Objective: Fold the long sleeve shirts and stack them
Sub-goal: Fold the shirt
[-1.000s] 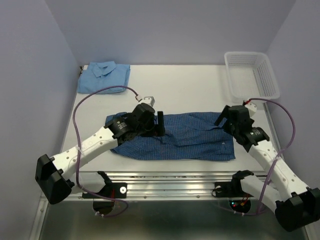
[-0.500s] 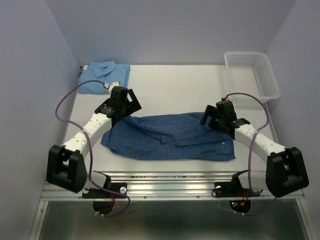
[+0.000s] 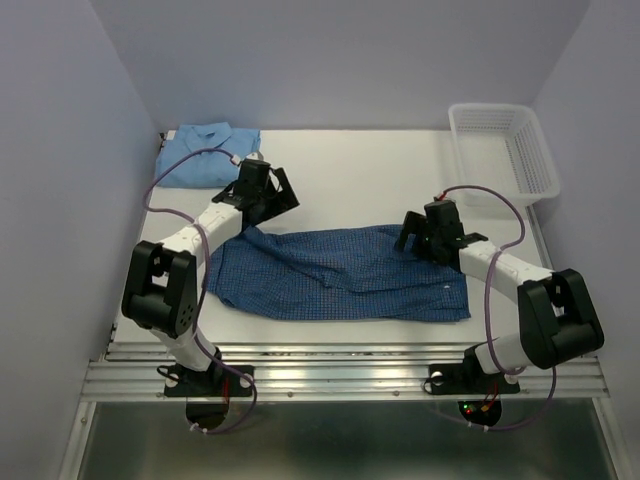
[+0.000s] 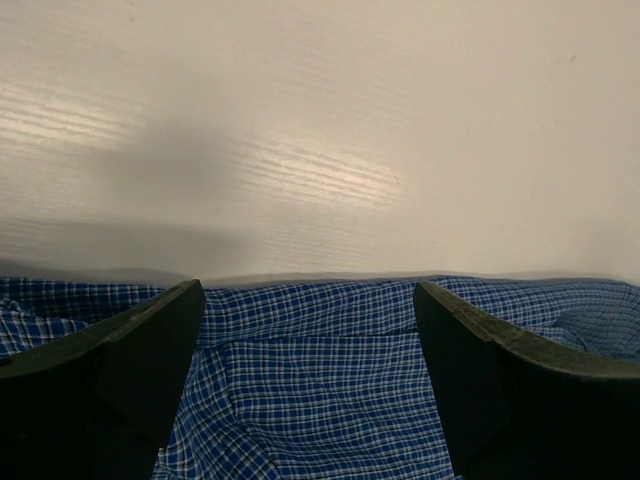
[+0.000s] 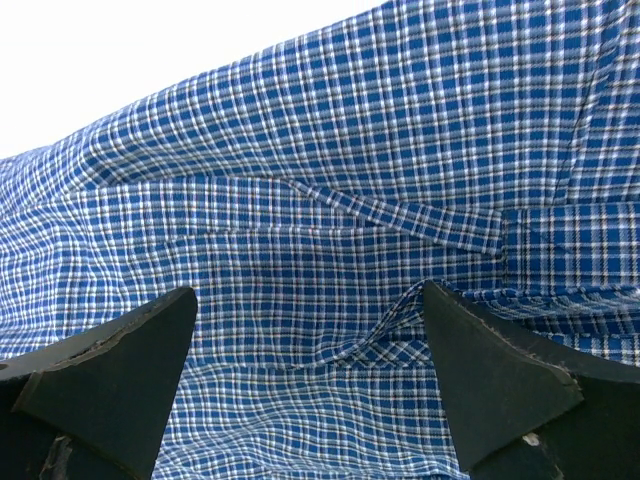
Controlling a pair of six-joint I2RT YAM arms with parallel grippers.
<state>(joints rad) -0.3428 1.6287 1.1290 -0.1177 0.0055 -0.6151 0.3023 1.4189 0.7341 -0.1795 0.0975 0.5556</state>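
The dark blue checked long sleeve shirt (image 3: 345, 272) lies spread and wrinkled across the middle of the table. The light sky blue shirt (image 3: 207, 153) sits folded at the back left corner. My left gripper (image 3: 277, 197) hovers open over the checked shirt's far left edge. In the left wrist view, checked cloth (image 4: 310, 380) and bare table show between the fingers of that gripper (image 4: 308, 295). My right gripper (image 3: 410, 236) stands open over the shirt's far right part. In the right wrist view this gripper (image 5: 309, 295) has a raised wrinkle (image 5: 400, 315) by its right finger. Neither holds anything.
A white mesh basket (image 3: 504, 148) stands at the back right corner. Bare white table (image 3: 360, 175) lies between the two shirts and behind the checked one. Purple cables loop off both arms.
My left gripper has moved from the middle of the checked shirt back and left to its far left edge. The right gripper shifted left along the far edge. Both stayed open.
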